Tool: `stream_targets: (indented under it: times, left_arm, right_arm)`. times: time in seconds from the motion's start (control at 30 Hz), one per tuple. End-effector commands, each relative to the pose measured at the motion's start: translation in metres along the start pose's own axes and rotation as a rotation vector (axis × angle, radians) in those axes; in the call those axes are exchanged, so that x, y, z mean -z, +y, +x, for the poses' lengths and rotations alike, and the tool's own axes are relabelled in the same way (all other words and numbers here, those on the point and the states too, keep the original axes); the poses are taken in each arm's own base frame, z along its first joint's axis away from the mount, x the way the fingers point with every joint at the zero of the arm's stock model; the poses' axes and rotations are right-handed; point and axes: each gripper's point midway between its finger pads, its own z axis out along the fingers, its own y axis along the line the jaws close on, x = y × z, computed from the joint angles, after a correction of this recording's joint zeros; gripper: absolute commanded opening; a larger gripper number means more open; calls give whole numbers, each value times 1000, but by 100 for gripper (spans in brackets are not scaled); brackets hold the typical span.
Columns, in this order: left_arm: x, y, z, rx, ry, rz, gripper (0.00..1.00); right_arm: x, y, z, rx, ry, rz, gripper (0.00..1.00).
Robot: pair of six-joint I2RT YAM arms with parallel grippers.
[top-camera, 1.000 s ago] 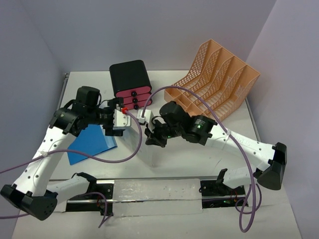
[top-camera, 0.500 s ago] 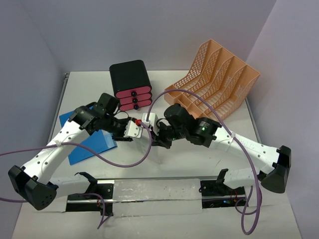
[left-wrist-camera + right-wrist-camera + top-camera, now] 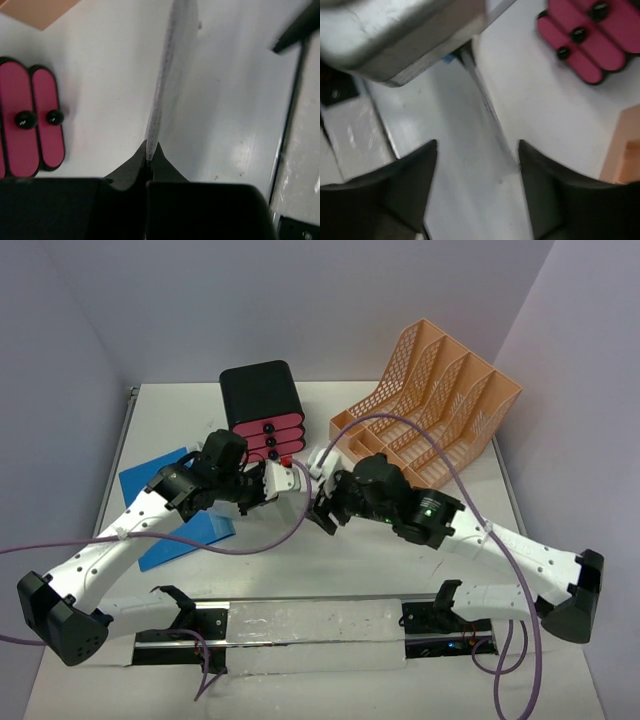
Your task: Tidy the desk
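Note:
A thin white sheet (image 3: 167, 70) stands on edge above the white desk (image 3: 400, 570), just in front of the drawer box. My left gripper (image 3: 150, 148) is shut on its near edge, jaws pressed flat against it. In the right wrist view the same sheet (image 3: 487, 107) runs from the left gripper's silver body (image 3: 395, 35) down between my right gripper's (image 3: 477, 150) fingers. Those fingers stand wide open, apart from the sheet on both sides. In the top view the left gripper (image 3: 297, 472) and right gripper (image 3: 322, 502) face each other closely; the sheet is hard to make out there.
A black drawer box (image 3: 260, 405) with pink drawers (image 3: 30, 120) stands at the back, close behind both grippers. A peach mesh file rack (image 3: 430, 400) is at the back right. A blue folder (image 3: 170, 510) lies under the left arm. Purple cables loop over both arms.

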Motion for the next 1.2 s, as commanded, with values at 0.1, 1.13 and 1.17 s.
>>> stream_targets:
  times: [0.1, 1.13, 1.17]
  left_arm:
    - [43, 67, -57, 236, -210, -392, 0]
    - [34, 113, -92, 286, -307, -616, 0]
    - [30, 111, -91, 284, -301, -611, 0]
  right_arm:
    - [78, -104, -70, -549, -446, 473, 90]
    - [-24, -109, -136, -1125, -647, 473, 100]
    - [-30, -110, -136, -1127, -640, 476, 100]
